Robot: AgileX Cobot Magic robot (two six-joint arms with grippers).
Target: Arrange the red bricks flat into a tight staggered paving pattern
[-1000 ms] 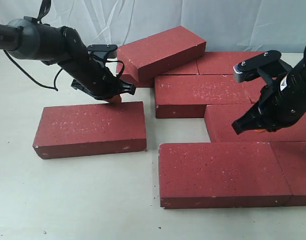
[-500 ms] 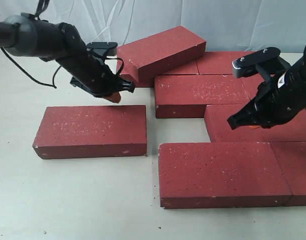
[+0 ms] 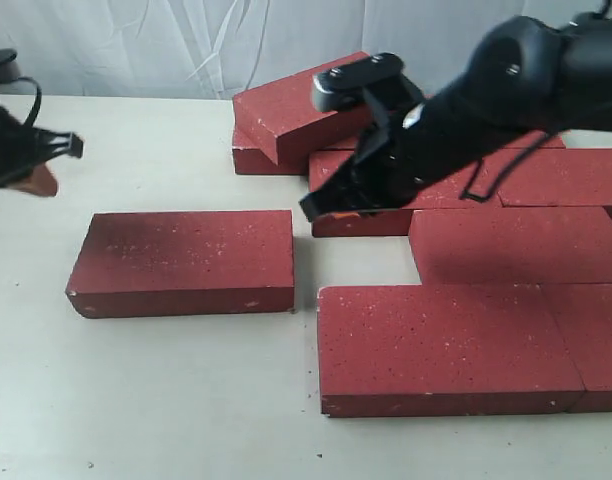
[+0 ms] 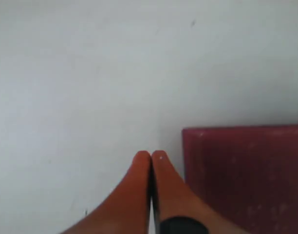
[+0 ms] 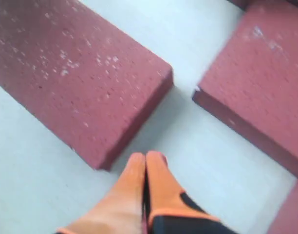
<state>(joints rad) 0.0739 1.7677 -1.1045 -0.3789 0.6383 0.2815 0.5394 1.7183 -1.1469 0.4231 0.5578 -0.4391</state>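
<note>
Broadly, the pale table (image 3: 156, 400) carries everything, and most of the red bricks (image 3: 506, 245) lie flat in a staggered cluster on its right half, edges touching. 1 tilted brick (image 3: 296, 105) leans across the back of that cluster, propped on others. 1 lone brick (image 3: 181, 258) lies flat to the left, parted from the cluster by a narrow strip of table. The right gripper (image 3: 324, 206) reaches across the middle above that strip, its orange fingertips (image 5: 158, 175) pressed together on nothing. The left gripper (image 3: 34, 180) hangs at the far left edge, likewise closed and empty.
</note>
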